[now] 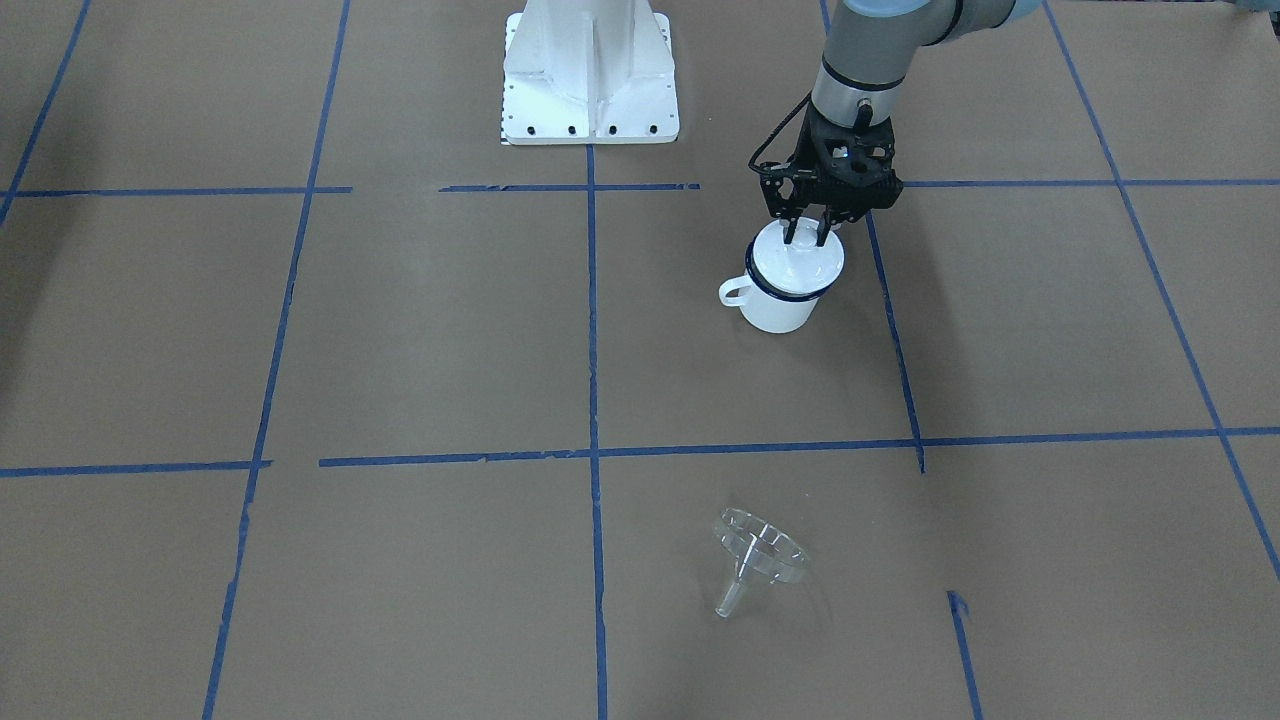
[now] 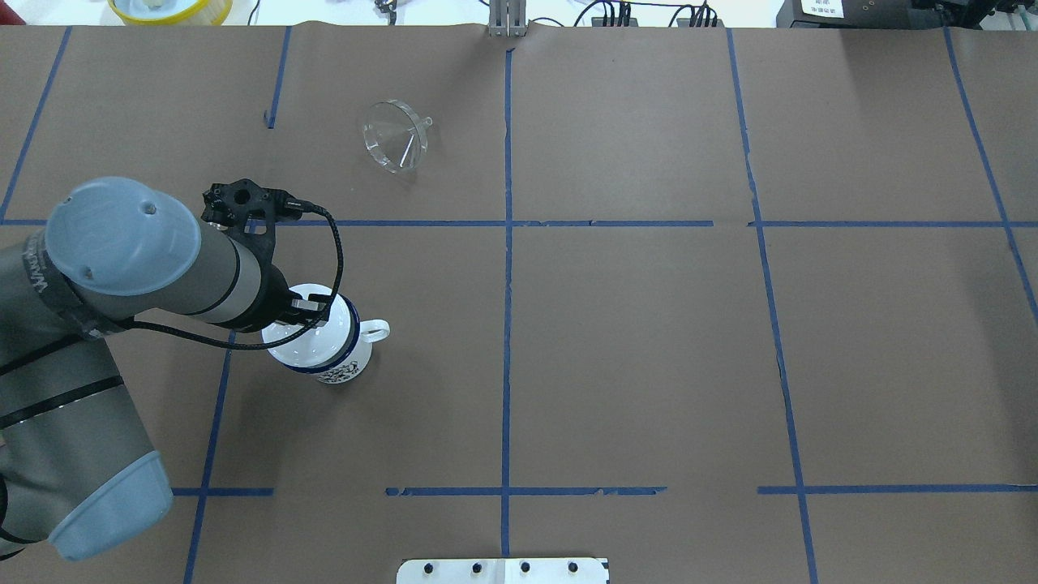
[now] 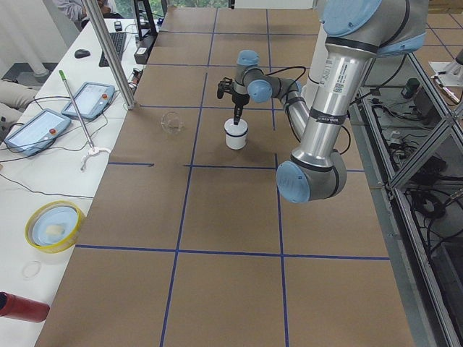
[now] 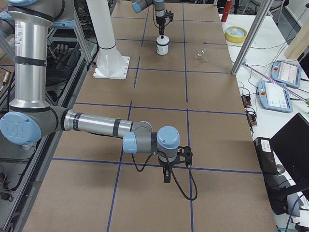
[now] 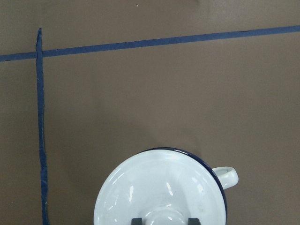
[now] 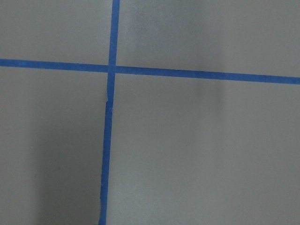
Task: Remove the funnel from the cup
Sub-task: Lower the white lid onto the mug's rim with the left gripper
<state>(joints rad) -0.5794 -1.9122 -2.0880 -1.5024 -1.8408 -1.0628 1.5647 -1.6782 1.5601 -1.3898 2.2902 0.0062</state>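
Observation:
The clear funnel (image 1: 758, 550) lies on its side on the brown table, far from the cup; it also shows in the overhead view (image 2: 397, 144). The white cup (image 1: 775, 310) with a dark blue rim stands upright, its handle (image 5: 227, 176) to one side. A white knobbed lid (image 1: 805, 262) sits on the cup. My left gripper (image 1: 806, 237) is straight above it, with its fingers (image 5: 137, 221) pressed on either side of the lid's knob. My right gripper (image 4: 166, 180) hangs low over bare table at the other end; I cannot tell whether it is open or shut.
The white robot base (image 1: 590, 80) stands at the table's back middle. Blue tape lines (image 1: 592, 330) cross the brown surface. A side bench holds tablets (image 3: 36, 130) and a yellow bowl (image 3: 52, 225).

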